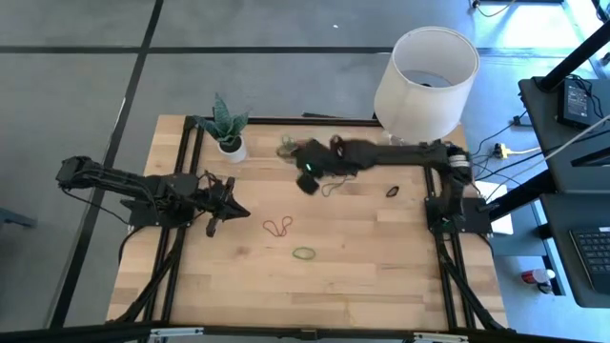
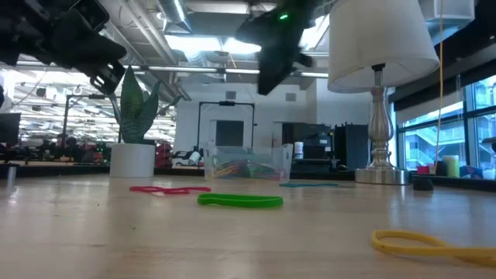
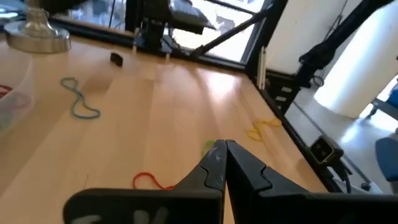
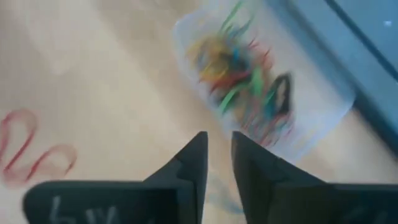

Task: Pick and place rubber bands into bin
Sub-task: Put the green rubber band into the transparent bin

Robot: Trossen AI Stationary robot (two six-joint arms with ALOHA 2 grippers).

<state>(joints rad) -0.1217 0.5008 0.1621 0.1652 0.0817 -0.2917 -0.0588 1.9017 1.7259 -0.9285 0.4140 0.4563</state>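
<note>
Right gripper (image 4: 216, 155): raised above the table near the bin (image 4: 323, 118), fingers slightly parted, nothing between them. Bin: one clear tray holding a tangle of coloured rubber bands (image 4: 239, 74), too many to count. Loose on the table: one red band (image 1: 277, 227), one green band (image 1: 304, 252), one yellow band, one blue band. Left gripper (image 3: 225, 163): pressed together. No legible writing.

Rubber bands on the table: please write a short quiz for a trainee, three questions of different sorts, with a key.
1. True or false: the bin is empty.
2. Which lies closer to the left claw: A the red band, or B the green band?
3. Fill in: the claw nearest the bin is the ____ one.
Key: 1 false, it holds many coloured bands; 2 A; 3 right.
</note>
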